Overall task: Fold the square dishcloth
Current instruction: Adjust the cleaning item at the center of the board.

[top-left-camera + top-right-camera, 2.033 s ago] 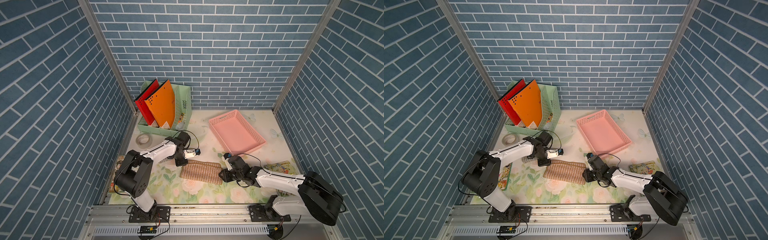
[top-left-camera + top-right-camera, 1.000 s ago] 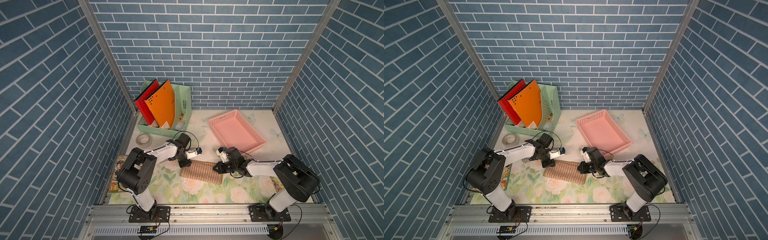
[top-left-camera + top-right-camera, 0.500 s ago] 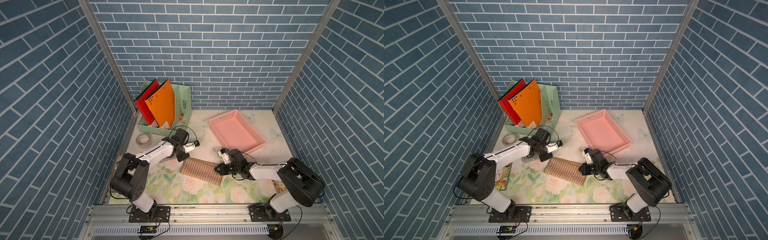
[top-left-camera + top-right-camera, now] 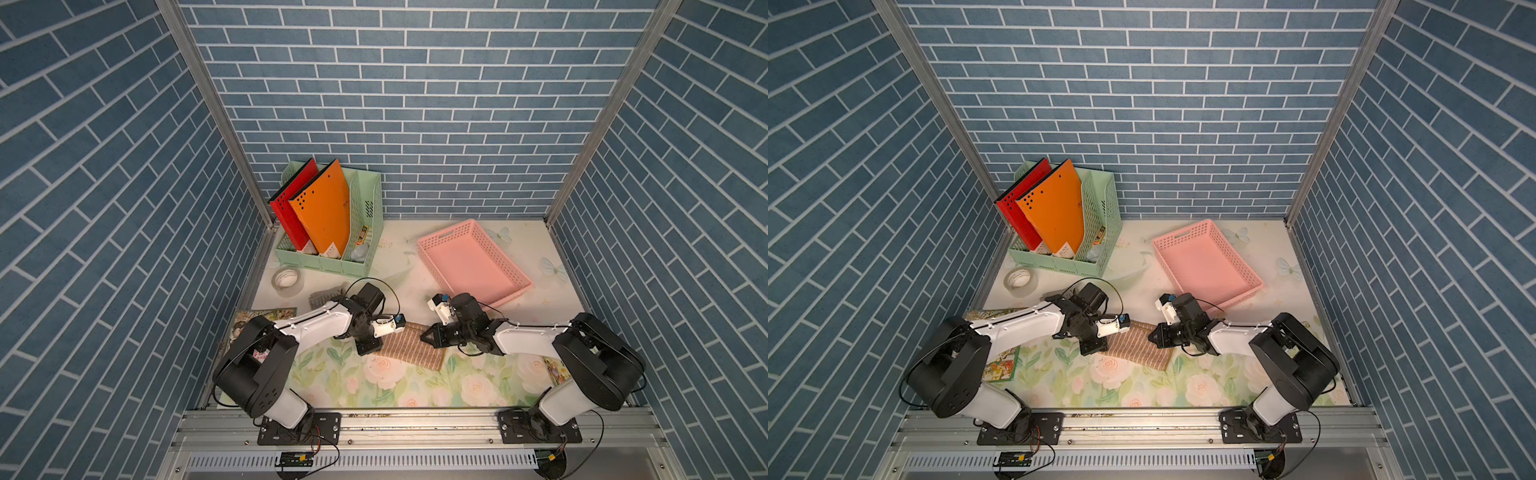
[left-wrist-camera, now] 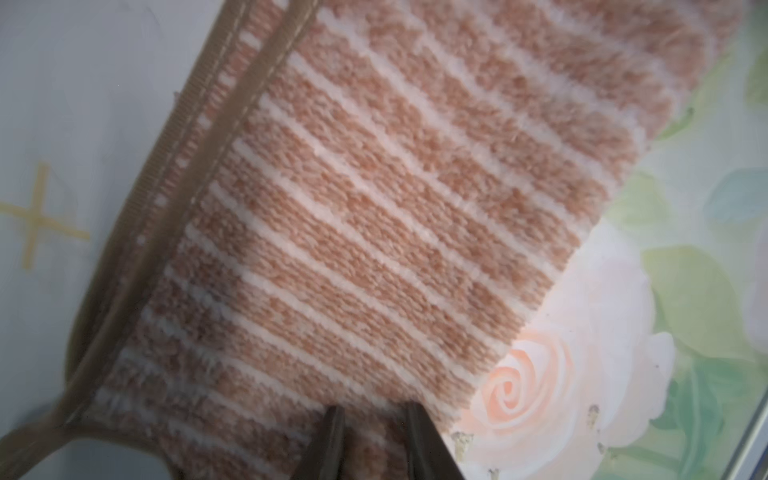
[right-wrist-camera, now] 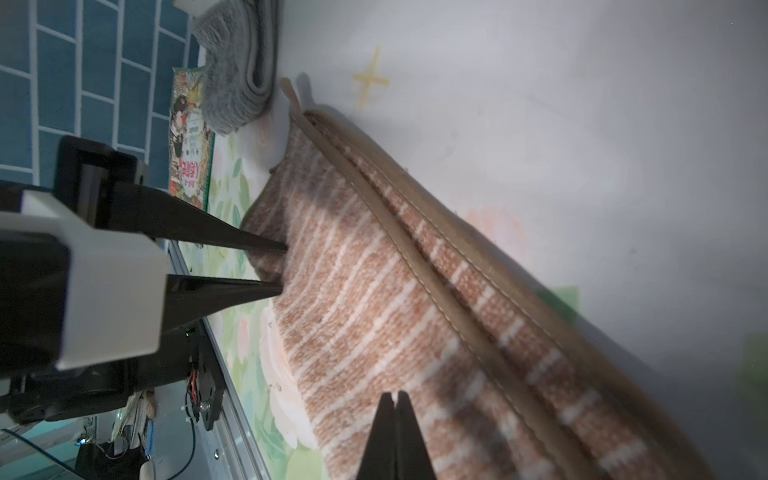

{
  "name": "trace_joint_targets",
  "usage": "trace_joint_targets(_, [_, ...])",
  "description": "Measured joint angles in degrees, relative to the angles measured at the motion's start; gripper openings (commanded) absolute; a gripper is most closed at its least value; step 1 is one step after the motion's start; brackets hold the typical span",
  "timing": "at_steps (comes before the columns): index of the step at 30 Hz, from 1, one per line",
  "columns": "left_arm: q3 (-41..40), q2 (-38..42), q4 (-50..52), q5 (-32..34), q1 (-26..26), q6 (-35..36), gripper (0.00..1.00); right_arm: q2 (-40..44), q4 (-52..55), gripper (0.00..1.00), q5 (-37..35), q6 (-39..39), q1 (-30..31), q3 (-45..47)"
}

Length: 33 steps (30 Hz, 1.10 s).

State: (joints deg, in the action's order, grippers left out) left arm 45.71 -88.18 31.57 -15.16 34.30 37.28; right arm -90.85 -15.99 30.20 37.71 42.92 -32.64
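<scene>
left jaws part open astride the dishcloth [image 4: 411, 349] end; right jaws shut empty, tips on it. i'd close left fully before lifting.

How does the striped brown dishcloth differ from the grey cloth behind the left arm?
The striped dishcloth is brown with white lines and a tan hem; the grey cloth has faint lighter lines. The striped dishcloth has the left gripper and the right gripper at its two ends; the grey cloth lies farther back, touched by neither. Both look fluffy and folded.
</scene>
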Motion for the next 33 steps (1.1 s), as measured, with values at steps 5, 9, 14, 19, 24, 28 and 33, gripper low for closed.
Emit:
trace_joint_targets(5, [-1.0,0.1,-1.9,2.1,0.2,1.2,0.31,-1.7,0.1,0.0,-0.3,0.0,0.0,0.7])
trace_joint_targets(9, [-1.3,0.0,-3.3,4.1,0.7,2.4,0.31,-1.4,-0.1,0.0,-0.8,-0.2,0.0,1.2])
trace_joint_targets(14, [3.9,-4.8,-7.9,12.1,0.7,3.7,0.33,4.3,0.0,0.0,-3.8,1.1,3.7,5.9])
trace_joint_targets(19, [12.6,-13.0,-13.2,17.9,0.5,4.6,0.35,8.3,1.2,0.0,-7.1,6.4,17.1,8.4])
trace_joint_targets(24, [15.5,-14.5,-16.1,19.6,0.6,5.4,0.41,8.3,3.1,0.03,-8.4,9.5,24.0,6.6])
trace_joint_targets(28, [14.6,-9.9,-15.0,18.3,0.5,6.2,0.51,11.5,9.7,0.13,-10.0,6.6,20.8,1.9])
trace_joint_targets(33, [14.3,0.9,-10.2,11.0,-0.4,5.4,0.53,18.0,16.4,0.22,-12.6,-2.0,8.3,-2.4])
